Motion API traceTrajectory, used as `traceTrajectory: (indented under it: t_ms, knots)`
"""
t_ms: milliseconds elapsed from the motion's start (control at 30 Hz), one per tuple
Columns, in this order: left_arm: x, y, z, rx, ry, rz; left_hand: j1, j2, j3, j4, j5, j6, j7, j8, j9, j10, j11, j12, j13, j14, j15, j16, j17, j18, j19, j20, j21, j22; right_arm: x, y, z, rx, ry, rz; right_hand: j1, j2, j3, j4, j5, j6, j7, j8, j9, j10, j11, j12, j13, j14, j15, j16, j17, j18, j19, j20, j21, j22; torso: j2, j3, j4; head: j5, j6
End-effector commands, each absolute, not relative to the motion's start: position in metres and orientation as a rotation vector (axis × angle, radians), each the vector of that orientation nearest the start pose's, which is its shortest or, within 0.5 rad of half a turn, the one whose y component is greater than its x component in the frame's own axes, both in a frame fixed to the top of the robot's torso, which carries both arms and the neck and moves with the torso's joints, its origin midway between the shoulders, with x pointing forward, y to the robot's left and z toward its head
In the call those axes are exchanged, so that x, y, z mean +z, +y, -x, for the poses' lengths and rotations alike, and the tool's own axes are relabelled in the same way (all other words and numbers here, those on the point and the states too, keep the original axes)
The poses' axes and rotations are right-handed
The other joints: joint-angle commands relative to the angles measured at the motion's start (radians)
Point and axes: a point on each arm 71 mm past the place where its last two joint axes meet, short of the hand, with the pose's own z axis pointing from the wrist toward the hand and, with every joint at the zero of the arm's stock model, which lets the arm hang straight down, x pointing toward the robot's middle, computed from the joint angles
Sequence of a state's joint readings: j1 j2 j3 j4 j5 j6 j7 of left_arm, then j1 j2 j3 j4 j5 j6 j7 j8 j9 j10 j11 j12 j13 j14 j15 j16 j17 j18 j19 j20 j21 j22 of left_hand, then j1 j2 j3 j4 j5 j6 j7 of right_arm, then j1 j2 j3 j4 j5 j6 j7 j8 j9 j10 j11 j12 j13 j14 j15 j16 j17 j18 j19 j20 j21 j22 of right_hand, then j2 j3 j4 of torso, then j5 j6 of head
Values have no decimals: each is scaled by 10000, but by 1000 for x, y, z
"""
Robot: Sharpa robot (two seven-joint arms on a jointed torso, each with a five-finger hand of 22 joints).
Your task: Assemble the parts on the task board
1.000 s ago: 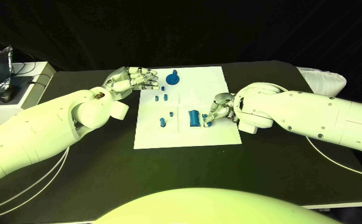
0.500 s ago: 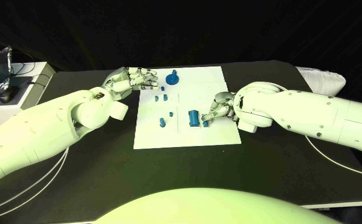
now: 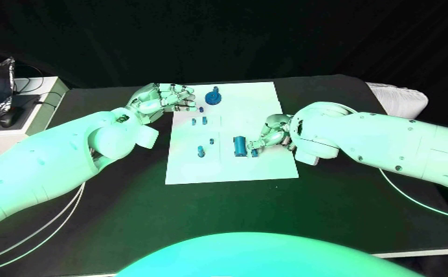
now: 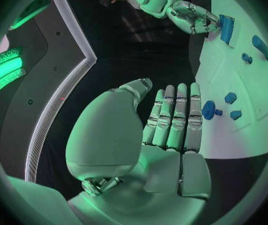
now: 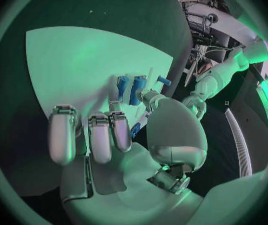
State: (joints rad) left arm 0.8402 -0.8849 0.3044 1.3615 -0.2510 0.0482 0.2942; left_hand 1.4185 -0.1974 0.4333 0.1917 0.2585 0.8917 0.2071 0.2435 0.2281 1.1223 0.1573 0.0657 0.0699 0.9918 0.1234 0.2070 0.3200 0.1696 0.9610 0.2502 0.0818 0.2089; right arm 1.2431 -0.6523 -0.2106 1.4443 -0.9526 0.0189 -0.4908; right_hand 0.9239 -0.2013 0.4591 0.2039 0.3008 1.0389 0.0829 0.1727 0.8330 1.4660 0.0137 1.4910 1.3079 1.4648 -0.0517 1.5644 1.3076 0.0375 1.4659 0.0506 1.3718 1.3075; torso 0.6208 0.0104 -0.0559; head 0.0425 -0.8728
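The white task board (image 3: 234, 167) lies mid-table with blue parts on it. A round knobbed part (image 3: 213, 98) stands at its far edge, with small pegs (image 3: 198, 121) below it and two more (image 3: 201, 151) further toward me. A larger blue cylinder (image 3: 240, 145) lies near the right side. My right hand (image 3: 272, 133) hovers over the board beside the cylinder and pinches a small blue part (image 3: 254, 153) between thumb and finger (image 5: 136, 130). My left hand (image 3: 164, 99) hovers at the board's far left edge holding nothing, fingers straight (image 4: 174, 115).
A pale box (image 3: 37, 99) with cables stands at the table's left edge. A white object (image 3: 401, 99) lies at the far right. Bare black table (image 3: 234, 212) stretches between the board and me.
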Motion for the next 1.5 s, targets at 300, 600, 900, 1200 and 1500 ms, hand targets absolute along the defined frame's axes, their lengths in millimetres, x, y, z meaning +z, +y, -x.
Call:
traceTrajectory:
  t_ms: [300, 600, 900, 1200, 1500]
  knots:
    - [-246, 273, -478, -16361, 15689, 11094, -57, 44, 2, 76, -32, -39, 34, -42, -11, -55, 27, -10, 0, -23, 57, -71, 14, 127, 76, 3, -41, -19, -265, -167, -457, 5142, 23786, -1803, 1448, -40, -278, -412, -1687, 220, -99, 329, 64, 566, -145, 30, 1982, 1060, -114, 64, 2632, -37, 571, -62, 172, 2185, -2, 1, -14, 20, 2]
    - [-247, 273, -478, -16369, 15700, 11095, -57, 44, 2, 76, -32, -39, 34, -42, -11, -55, 27, -10, 0, -23, 57, -71, 14, 127, 76, 3, -41, -19, -267, -171, -452, 5212, 23660, -1989, 1606, 56, -424, -272, -1980, 413, -196, 552, 138, 626, -228, 111, 2049, 1060, -182, 64, 2632, -66, 617, -116, 331, 2224, -1, 14, -12, 6, 2]
    - [-247, 273, -478, -16359, 15704, 11098, -57, 44, 2, 76, -32, -39, 34, -42, -11, -55, 27, -10, 0, -23, 57, -71, 14, 127, 76, 3, -41, -19, -270, -170, -452, 5162, 23618, -2016, 1541, 107, -501, -115, -1981, 425, -215, 612, 158, 637, -247, 124, 2059, 1060, -201, 64, 2632, -68, 622, -137, 340, 2227, 10, -4, 1, -14, 2]
    - [-247, 273, -478, -16346, 15748, 11063, -45, 55, 2, 77, -31, -31, 28, -39, -12, -52, 24, -6, 2, -24, 57, -83, 21, 127, 82, 4, -50, -32, -276, -167, -454, 5010, 23504, -2115, 1522, 239, -524, 53, -1869, 433, -242, 683, 181, 641, -272, 126, 2062, 1060, -223, 64, 2632, -64, 617, -158, 317, 2221, 12, 0, 8, 9, 2]
    - [-247, 273, -478, -16323, 15785, 11025, -35, 61, 5, 74, -29, -26, 24, -37, -11, -49, 21, -4, 4, -24, 56, -88, 25, 127, 84, 4, -54, -37, -277, -168, -456, 4817, 23441, -2090, 1535, 365, -525, 196, -1731, 446, -274, 764, 210, 647, -298, 131, 2066, 1060, -243, 64, 2632, -63, 618, -178, 316, 2220, 4, -12, -3, 25, 2]
